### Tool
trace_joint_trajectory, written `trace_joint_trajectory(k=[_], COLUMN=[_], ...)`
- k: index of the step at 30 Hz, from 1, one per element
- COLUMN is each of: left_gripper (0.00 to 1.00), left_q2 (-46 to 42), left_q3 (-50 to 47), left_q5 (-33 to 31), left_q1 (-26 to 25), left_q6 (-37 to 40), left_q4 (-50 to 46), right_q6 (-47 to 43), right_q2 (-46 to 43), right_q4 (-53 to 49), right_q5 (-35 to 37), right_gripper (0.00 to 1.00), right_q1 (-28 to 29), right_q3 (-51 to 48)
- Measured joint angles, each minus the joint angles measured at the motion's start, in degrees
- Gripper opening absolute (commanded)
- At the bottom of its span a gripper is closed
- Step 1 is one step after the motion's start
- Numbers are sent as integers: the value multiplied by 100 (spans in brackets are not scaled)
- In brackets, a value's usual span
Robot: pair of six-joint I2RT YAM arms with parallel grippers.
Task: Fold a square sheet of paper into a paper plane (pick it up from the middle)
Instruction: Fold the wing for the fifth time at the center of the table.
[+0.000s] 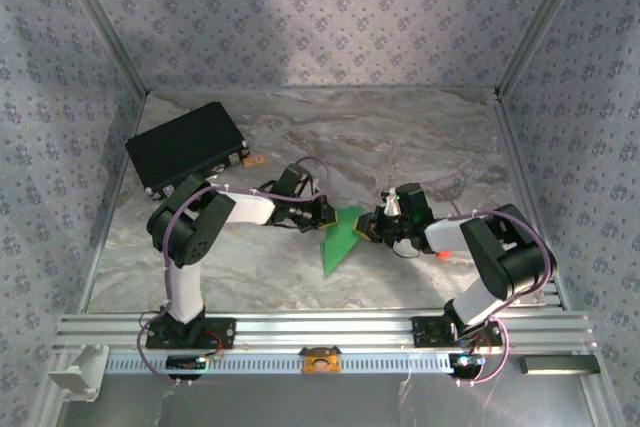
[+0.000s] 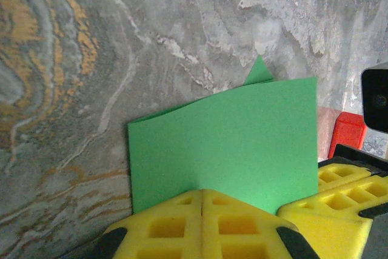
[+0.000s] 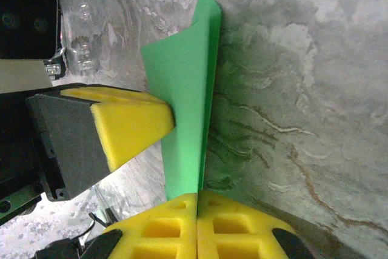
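The bright green sheet of paper is folded and held up off the marble table between both arms. My left gripper is shut on the sheet's lower edge, its yellow pads pressed together. My right gripper is shut on the same sheet, which is edge-on here with its layers meeting at a crease. The left gripper's yellow pad touches the paper's side. A pointed corner sticks up behind the flat panel.
A black rectangular case lies at the back left with a small brown piece beside it. A small red block sits on the table by the right arm. Patterned walls enclose the table.
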Motion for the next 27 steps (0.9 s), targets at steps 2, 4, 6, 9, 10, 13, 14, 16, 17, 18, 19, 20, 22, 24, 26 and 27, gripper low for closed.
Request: trace_joint_trajectory(k=[2, 4, 6, 9, 10, 13, 14, 16, 17, 18, 19, 20, 22, 24, 26, 27], left_gripper=[19, 24, 26, 27, 29, 35, 37, 41, 41, 41, 42, 44, 46, 48, 48, 49], left_q2=[-31, -146, -341, -785, -968, -1438, -1567, -1709, -1742, -1751, -1751, -1749, -1746, -1729, -1670, -1615], left_q3=[0, -9, -22, -22, -22, -22, -22, -22, -22, -22, -22, -22, -22, -22, -11, 9], left_q5=[-7, -120, -264, -636, -811, -1303, -1475, -1781, -1950, -2133, -2271, -2450, -2695, -2944, -3167, -3281], left_q1=[-4, -28, -57, -149, -225, -584, -750, -1058, -1224, -1390, -1519, -1676, -1910, -2120, -2282, -2369], left_q6=[33, 109, 221, 505, 656, 1084, 1244, 1517, 1659, 1788, 1880, 1969, 2090, 2184, 2251, 2280], left_q4=[11, -24, -140, -433, -568, -942, -1069, -1274, -1384, -1499, -1596, -1729, -1880, -1982, -2070, -2140], right_q6=[-9, 13, 66, 214, 264, 431, 496, 603, 669, 717, 772, 824, 927, 1032, 1163, 1235], right_q2=[0, -7, -39, -223, -310, -535, -584, -632, -640, -640, -640, -640, -640, -640, -643, -643], right_q4=[2, 4, 0, 20, 24, 39, 46, 50, 57, 68, 76, 96, 114, 131, 168, 181], right_q5=[-11, -4, 35, 166, 212, 330, 363, 411, 431, 461, 472, 501, 531, 575, 632, 671], right_gripper=[3, 1, 0, 0, 0, 0, 0, 0, 0, 0, 0, 0, 0, 0, 0, 0], right_q1=[-4, -11, -15, -15, -15, -15, -15, -15, -15, -15, -15, -13, -13, -13, -2, 13], right_q3=[0, 0, -7, -72, -101, -166, -170, -181, -192, -199, -210, -223, -245, -258, -275, -284])
